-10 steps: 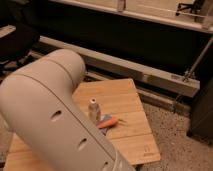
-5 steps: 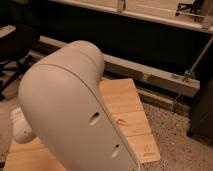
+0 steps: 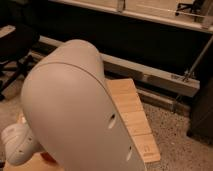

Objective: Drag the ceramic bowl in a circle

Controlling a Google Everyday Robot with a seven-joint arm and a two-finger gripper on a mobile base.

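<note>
My view was mostly blocked by the big pale grey arm shell (image 3: 75,110). The hand was out of view; I could not tell its state. The orange-red ceramic bowl was hidden too. Only the light slatted wooden bench (image 3: 131,112) showed, right. I judged this the approach step; next I needed sight of the bowl's rim.

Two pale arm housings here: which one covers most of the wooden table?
The large shell with two small holes in its side, filling mid-frame over the table. The small rounded joint sits at lower left. The gripper is not in view.
</note>
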